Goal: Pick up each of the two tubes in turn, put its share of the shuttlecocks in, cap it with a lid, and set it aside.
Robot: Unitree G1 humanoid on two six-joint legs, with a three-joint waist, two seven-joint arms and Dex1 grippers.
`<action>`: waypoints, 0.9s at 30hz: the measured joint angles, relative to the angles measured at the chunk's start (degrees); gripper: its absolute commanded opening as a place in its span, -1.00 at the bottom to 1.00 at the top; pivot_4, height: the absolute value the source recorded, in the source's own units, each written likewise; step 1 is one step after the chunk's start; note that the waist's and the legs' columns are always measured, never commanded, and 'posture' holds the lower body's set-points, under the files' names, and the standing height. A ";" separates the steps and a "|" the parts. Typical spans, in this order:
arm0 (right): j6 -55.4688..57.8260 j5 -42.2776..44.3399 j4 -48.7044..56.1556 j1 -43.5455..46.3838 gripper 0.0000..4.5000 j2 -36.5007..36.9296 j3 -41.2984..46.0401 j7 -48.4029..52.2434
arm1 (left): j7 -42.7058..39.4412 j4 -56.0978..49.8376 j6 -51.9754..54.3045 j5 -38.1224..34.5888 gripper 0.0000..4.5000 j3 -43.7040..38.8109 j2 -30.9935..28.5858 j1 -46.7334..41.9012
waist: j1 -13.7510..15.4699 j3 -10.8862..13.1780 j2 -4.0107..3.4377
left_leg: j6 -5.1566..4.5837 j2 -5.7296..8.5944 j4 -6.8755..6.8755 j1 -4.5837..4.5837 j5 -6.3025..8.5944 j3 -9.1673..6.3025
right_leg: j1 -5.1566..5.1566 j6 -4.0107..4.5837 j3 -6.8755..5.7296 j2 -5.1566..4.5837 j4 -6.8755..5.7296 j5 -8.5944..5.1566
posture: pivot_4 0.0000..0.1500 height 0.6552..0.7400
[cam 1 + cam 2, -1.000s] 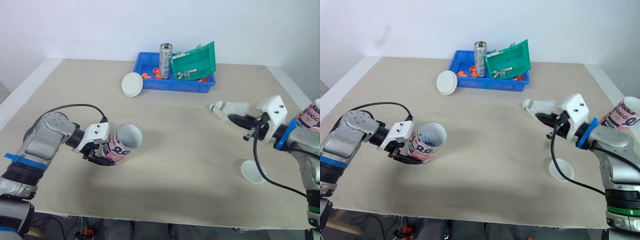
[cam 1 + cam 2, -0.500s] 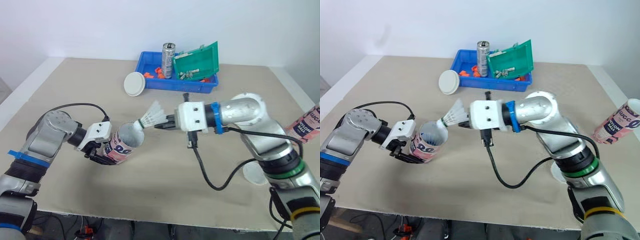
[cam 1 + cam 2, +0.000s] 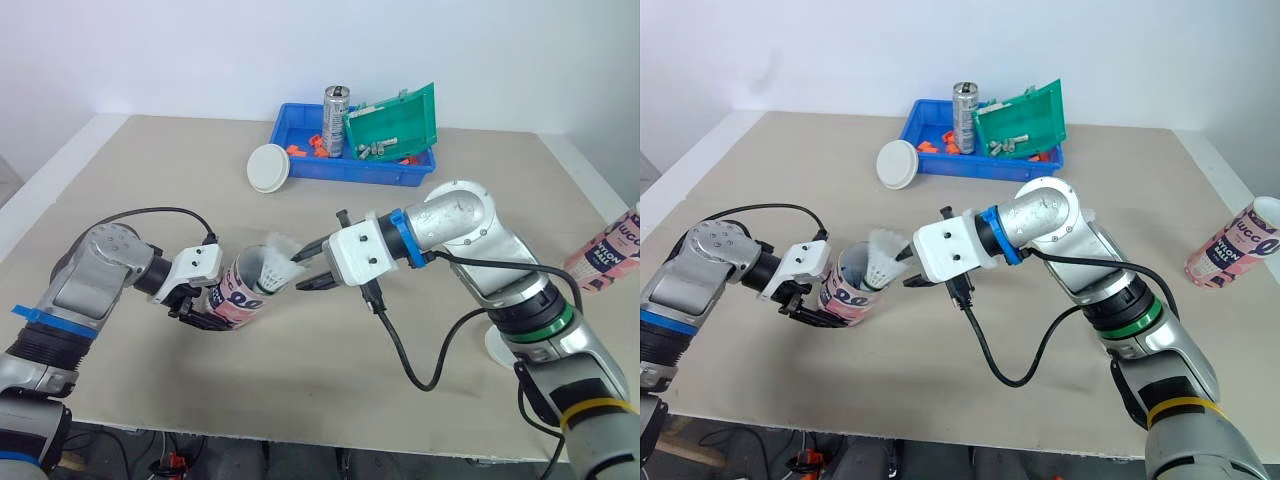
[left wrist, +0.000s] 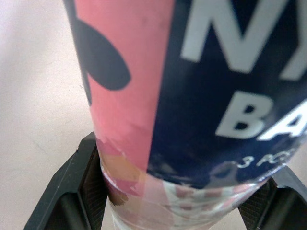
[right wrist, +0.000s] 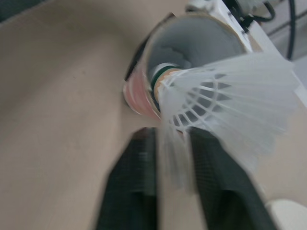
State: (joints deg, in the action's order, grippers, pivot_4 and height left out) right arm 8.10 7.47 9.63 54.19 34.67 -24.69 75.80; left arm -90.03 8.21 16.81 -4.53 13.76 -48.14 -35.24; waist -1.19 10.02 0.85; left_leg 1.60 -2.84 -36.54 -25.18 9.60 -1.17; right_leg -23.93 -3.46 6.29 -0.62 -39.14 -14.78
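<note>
Clearly the step in hand is loading. The tube [image 3: 243, 290] is tilted over the left half of the table [image 3: 330, 400], its mouth turned toward the right arm. The left end effector [image 3: 203, 308] clamps it near the base, its 2 fingers [image 4: 72, 191] pressing on opposite sides.

1 shuttlecock [image 3: 275, 262] sits cork-first in the mouth with its skirt standing out. The right end effector [image 3: 310, 266] hovers just beside the skirt, fingers parted slightly. The right wrist view shows the skirt's edge lying between them, and I cannot tell whether they touch it.

To finish well, I judge the shuttlecock should go down along the tube's axis. A light push on the skirt's rim would spare the feathers, while the left arm holds the tube steady.

The 2nd tube [image 3: 610, 255] stands at the table's right edge, so near the drop that a wide elbow swing could knock it off. 1 lid [image 3: 267, 167] lies just beside the blue bin [image 3: 345, 172]. The other lid [image 3: 500, 348] lies near the front right edge, partly under the right arm. Between the arms and the bin, the table offers open room for withdrawing.
</note>
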 measured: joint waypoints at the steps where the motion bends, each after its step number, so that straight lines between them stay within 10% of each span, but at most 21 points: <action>1: 3.28 3.25 0.00 0.81 -0.04 -1.01 1.56 0.36 | 0.08 -0.18 0.00 0.02 0.31 -0.04 -0.01 0.00 | 0.00 0.00 0.00 | 0.00 0.00 0.01 0.00 0.00 -0.02 | 0.00 0.00 0.00 0.00 0.00 0.00 | 1.00 0.15; 7: 10.77 11.68 0.10 -0.77 -0.04 1.58 13.11 -1.95 | 0.83 -1.19 0.61 -0.29 0.31 -0.26 -0.12 0.82 | 0.06 -0.02 0.05 | 0.00 0.02 0.00 -0.01 0.00 -0.06 | 0.07 -0.01 -0.03 -0.03 0.01 -0.03 | 1.00 0.15; 19: 14.50 3.96 -11.30 -32.33 -0.04 8.63 31.55 -26.30 | 1.20 -2.56 0.97 -0.93 0.31 -0.93 -0.92 2.27 | -0.15 -0.06 0.10 | -0.02 0.09 0.12 0.00 0.02 0.02 | 0.03 -0.15 0.07 -0.03 0.02 -0.10 | 1.00 0.15; 27: 11.85 3.41 -18.19 -31.46 -0.04 5.16 32.43 -32.22 | 0.85 -1.55 0.41 -0.02 0.31 -0.04 -0.36 0.77 | -0.88 -0.04 -0.06 | -0.08 0.11 -0.11 0.11 -0.03 0.01 | 0.23 -0.16 0.10 -0.02 0.05 0.07 | 1.00 0.15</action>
State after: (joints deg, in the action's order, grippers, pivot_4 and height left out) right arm 19.95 10.88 -8.57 22.72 39.82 7.74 43.58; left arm -89.18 6.66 17.21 -4.55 13.72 -48.50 -34.47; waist -2.06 9.97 0.78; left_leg 1.52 -2.73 -36.65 -25.08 9.56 -1.16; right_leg -23.71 -3.63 6.40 -0.64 -39.09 -14.71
